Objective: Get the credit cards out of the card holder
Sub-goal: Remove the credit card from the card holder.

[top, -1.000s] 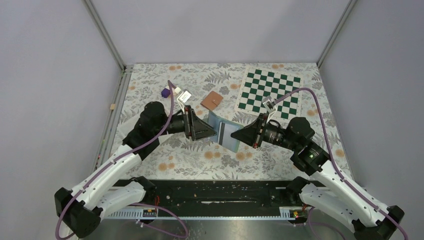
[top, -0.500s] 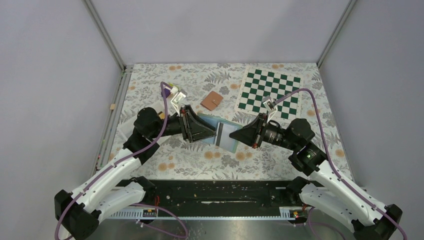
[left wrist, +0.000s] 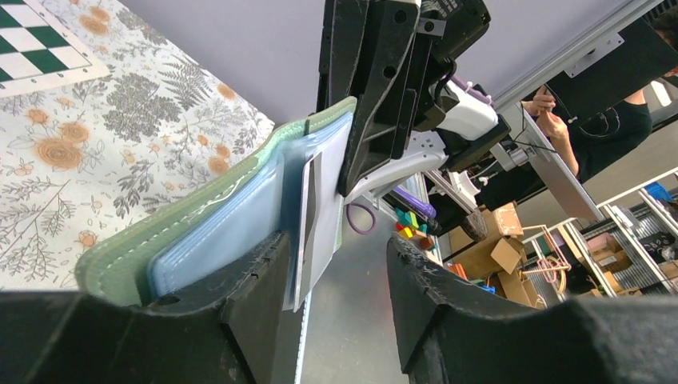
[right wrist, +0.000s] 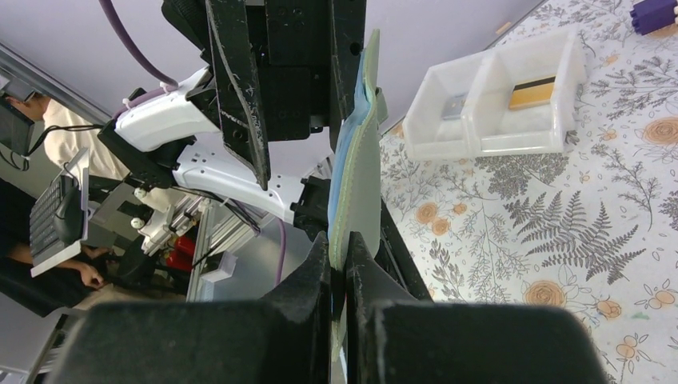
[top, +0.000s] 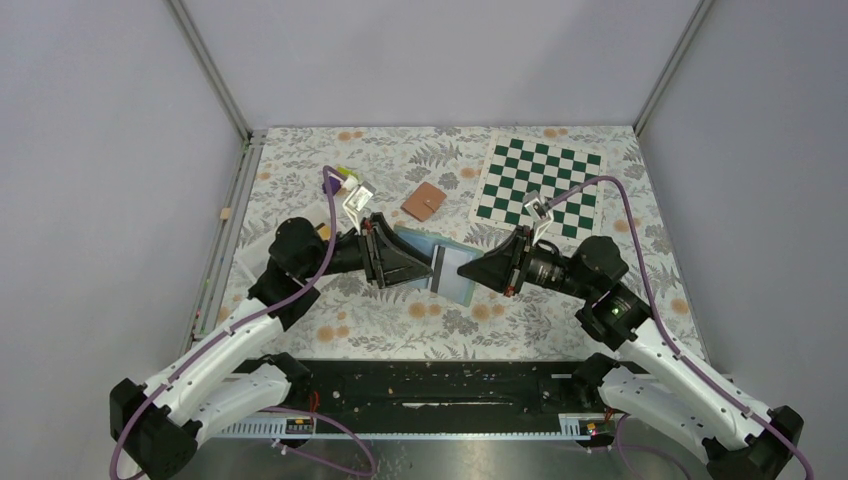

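Since a second ago the left arm has shifted a little outward and swung its wrist, and more of the green cover shows behind the left pincer (top: 432, 270). Over the last half second hardly anything has changed. From above, the card holder (top: 455, 275) is held inner face up over the flowered bench (top: 400, 322) between the two pincers, with the right pincer (top: 469, 272) on the side away from the left one.

The left wrist view gives the relation that matters. The left pincer (left wrist: 337, 244) is spread, its fingers astride the near edge of the holder's inner leaves. A pale sheet (left wrist: 320, 212) with a dark stripe sits in the gap. Whether it is a card or a pocket leaf cannot be told. It lies close against the finger on the green cover's side and apart from the other. Its long axis runs straight away from this pincer toward the right pincer (left wrist: 356, 120), which clamps the far edge.

The right wrist view shows the right pincer (right wrist: 344, 268) pressed together on the holder's green cover. Behind it, a white tray (right wrist: 480, 144) on the bench holds one yellow-orange card (right wrist: 532, 92). By the look of it the left arm is the one placed to pull. It would need to close on the sheet alone and draw back along that axis.
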Available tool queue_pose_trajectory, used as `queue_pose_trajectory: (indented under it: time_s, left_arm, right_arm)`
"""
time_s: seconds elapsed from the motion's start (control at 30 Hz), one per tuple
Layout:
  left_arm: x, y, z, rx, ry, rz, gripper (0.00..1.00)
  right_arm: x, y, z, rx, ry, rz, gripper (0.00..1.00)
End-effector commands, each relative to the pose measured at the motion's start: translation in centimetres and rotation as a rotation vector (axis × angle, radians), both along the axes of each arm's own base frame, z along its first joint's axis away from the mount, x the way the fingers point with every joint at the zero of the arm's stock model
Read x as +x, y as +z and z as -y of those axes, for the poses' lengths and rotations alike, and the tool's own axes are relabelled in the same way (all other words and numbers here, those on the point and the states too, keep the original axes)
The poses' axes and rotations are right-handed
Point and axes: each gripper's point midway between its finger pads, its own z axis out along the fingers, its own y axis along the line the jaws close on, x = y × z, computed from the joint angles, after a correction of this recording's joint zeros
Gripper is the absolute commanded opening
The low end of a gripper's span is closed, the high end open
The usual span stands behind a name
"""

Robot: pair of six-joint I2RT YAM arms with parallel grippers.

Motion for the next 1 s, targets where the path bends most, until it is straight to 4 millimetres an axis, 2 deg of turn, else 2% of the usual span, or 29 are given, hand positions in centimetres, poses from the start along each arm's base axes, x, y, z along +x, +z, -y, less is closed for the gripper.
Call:
queue_pose_trajectory:
  time_s: [0.0,0.2,0.3,0.37,0.53,0.67,0.97]
  left_arm:
    - [-0.1,-0.2,0.3,-0.004,-0.005,0.026,0.48]
    - [-0.4,0.1,0.4,-0.004,-0.021,0.041,0.45]
    - [-0.5,0.2,0.4,-0.013,-0.032,0.046,0.36]
    - [-0.6,0.3,0.5,-0.02,-0.034,0.044,0.27]
    - [-0.5,0.1,0.6,-0.024,-0.045,0.028,0.18]
    - [-0.6,0.1,0.7,-0.028,-0.053,0.025,0.0]
    - [-0.7,0.2,-0.4,0.001,0.014,0.078,0.0]
  right_arm:
    - [-1.1,2.5,-0.3,0.064,0.069,0.07,0.0]
    - [-1.2,2.5,-0.5,0.077,0.087,0.059,0.0]
    - [-1.1,2.5,-0.6,0.075,0.084,0.055,0.0]
    - [-1.1,2.5,-0.6,0.076,0.088,0.049,0.0]
    - [-1.5,2.4,-0.7,0.082,0.109,0.039,0.0]
    - [-1.5,2.3,-0.6,0.078,0.106,0.041,0.0]
    - [-1.8,1.7,0.5,0.041,0.066,0.073,0.0]
